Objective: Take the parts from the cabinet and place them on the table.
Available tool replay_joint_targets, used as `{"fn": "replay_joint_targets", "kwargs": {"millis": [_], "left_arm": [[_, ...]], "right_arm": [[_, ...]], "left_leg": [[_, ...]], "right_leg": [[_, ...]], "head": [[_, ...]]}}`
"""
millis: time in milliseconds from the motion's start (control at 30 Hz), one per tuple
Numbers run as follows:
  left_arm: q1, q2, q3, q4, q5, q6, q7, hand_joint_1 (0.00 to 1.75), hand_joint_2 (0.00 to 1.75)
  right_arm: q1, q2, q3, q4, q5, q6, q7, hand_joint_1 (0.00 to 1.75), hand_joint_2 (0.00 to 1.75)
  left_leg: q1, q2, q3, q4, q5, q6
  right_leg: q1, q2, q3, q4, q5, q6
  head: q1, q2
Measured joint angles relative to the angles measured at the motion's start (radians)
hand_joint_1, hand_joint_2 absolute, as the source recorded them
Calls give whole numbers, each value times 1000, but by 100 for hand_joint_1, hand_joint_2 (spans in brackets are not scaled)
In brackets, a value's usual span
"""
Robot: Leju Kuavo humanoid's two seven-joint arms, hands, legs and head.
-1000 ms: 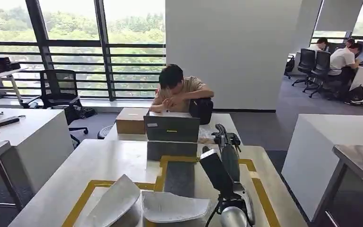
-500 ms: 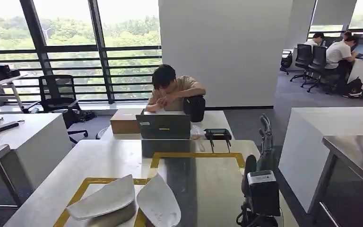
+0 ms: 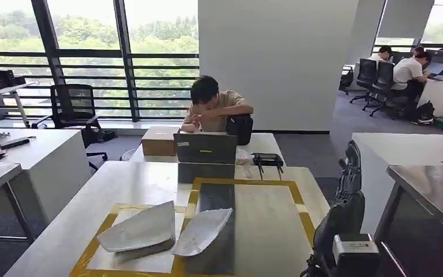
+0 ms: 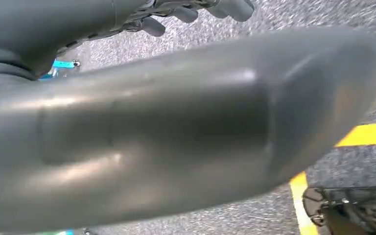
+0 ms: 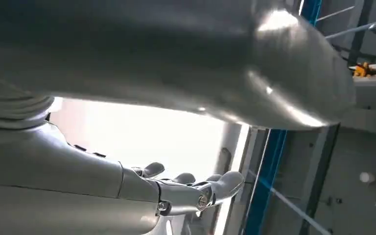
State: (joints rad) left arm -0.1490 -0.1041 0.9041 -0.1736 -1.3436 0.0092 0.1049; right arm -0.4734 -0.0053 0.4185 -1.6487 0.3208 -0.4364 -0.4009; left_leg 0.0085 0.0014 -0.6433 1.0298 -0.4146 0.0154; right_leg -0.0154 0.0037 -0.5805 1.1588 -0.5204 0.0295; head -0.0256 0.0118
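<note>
Two pale grey curved parts lie on the near left of the table (image 3: 121, 179), inside a yellow-taped outline: the larger part (image 3: 138, 229) sits on the left, and the smaller part (image 3: 202, 231) lies just to its right, their near edges close together or touching; which one cannot be told. Neither hand touches them. The right hand (image 3: 350, 167) is raised beside the table's right edge, off the tabletop, above a dark forearm and a grey wrist box; in the head view its fingers point upward and lie close together, with nothing seen between them. In the right wrist view that hand (image 5: 191, 188) shows grey fingers (image 5: 225, 182) lightly curled, side by side, holding nothing. In the left wrist view the left hand (image 4: 196, 12) hangs over grey carpet (image 4: 274, 14) crossed by a yellow floor line (image 4: 367, 133); the fingertips (image 4: 235, 7) are curled and nothing is seen in them, though a broad grey blurred shape hides much of the hand. At the far end of the table stands an open laptop (image 3: 206, 148), with a brown cardboard box (image 3: 158, 141) to its left and a small black device (image 3: 267, 159) to its right. A person (image 3: 216, 109) sits behind the laptop, leaning forward, next to a black bag (image 3: 240, 127). An empty office chair (image 3: 72, 112) stands by the windows at far left.
</note>
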Motion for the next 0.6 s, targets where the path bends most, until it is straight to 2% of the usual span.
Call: {"fn": "replay_joint_targets", "kwargs": {"millis": [33,67,100,167,200,233,267,300,333,367,400,433,467,500,533,567,600], "left_arm": [[-1,0,0,0,0,0,0,0,0],[-1,0,0,0,0,0,0,0,0],[0,0,0,0,0,0,0,0,0],[1,0,3,0,7,0,0,0,0],[6,0,8,0,11,0,1,0,0],[8,2,12,0,15,0,2,0,0],[10,0,16,0,18,-2,3,0,0],[11,-2,16,1,18,-5,3,0,0],[11,-2,16,2,14,-9,3,0,0],[10,-3,16,2,8,-10,6,0,0],[10,-3,16,2,1,-11,12,0,0],[9,-3,16,2,0,-14,16,0,0],[8,-3,16,2,0,-19,19,0,0],[7,-4,16,2,-3,-19,21,0,0],[5,-5,16,0,-11,-20,21,0,0],[2,-6,16,0,-18,-20,23,0,0],[2,-6,16,0,-20,-21,22,0,0]], "right_arm": [[-1,0,0,-5,0,0,0,0,0],[0,0,0,-10,0,0,0,0,0],[2,0,1,-12,-2,-4,-5,0,0],[9,-3,0,-23,-24,-37,-55,0,0],[18,-3,1,-35,-35,-60,-83,0,0],[26,-3,2,-49,-43,-87,-113,0,0],[36,-3,2,-63,-49,-110,-128,0,0],[47,-4,2,-79,-59,-127,-141,0,0],[58,-5,2,-91,-67,-129,-149,0,0],[66,-6,2,-102,-79,-132,-155,0,0],[73,-6,2,-114,-93,-134,-163,0,0],[80,-7,2,-126,-103,-145,-173,0,0],[90,-11,0,-141,-109,-159,-189,0,0],[102,-15,-4,-154,-103,-180,-207,0,0],[113,-19,-9,-161,-88,-204,-226,0,0],[122,-21,-13,-165,-79,-218,-236,0,0],[129,-26,-18,-166,-73,-228,-243,0,0]], "left_leg": [[0,0,-7,6,6,-4],[-5,-2,-15,10,13,-12],[-5,-3,-12,6,20,-19],[-1,-4,-14,-2,36,-33],[-3,-6,-18,-5,45,-41],[2,-7,-29,11,13,-43],[1,-6,-42,56,-49,-46],[4,-6,-59,124,-112,-49],[4,-6,-73,200,-162,-53],[4,-6,-82,262,-185,-56],[4,-6,-79,296,-177,-57],[4,-6,-57,291,-146,-56],[5,-5,-18,249,-108,-55],[5,-5,41,172,-82,-52],[5,-6,110,77,-88,-48],[0,-7,162,4,-125,-44],[-3,-10,163,-8,-130,-37]], "right_leg": [[0,0,63,-90,-13,-6],[8,1,86,-138,-32,-14],[9,2,75,-128,-21,-22],[13,2,68,-130,-17,-35],[7,-1,58,-140,-2,-46],[4,-6,53,-143,10,-53],[3,-6,43,-143,19,-63],[4,-6,30,-143,30,-64],[5,-6,17,-143,40,-65],[6,-6,4,-142,50,-64],[6,-6,-5,-141,60,-62],[6,-7,-21,-139,71,-60],[6,-6,-36,-137,82,-57],[5,-7,-47,-135,91,-52],[5,-7,-54,-131,98,-47],[9,-7,-63,-128,104,-40],[9,-9,-64,-129,112,-35]], "head": [[-1,0],[-1,0],[-4,0],[-2,0],[-3,0],[-3,0],[-4,0],[-5,0],[-5,0],[-5,0],[-5,0],[-5,0],[-5,0],[-5,0],[-5,0],[-5,0],[-4,0]]}}
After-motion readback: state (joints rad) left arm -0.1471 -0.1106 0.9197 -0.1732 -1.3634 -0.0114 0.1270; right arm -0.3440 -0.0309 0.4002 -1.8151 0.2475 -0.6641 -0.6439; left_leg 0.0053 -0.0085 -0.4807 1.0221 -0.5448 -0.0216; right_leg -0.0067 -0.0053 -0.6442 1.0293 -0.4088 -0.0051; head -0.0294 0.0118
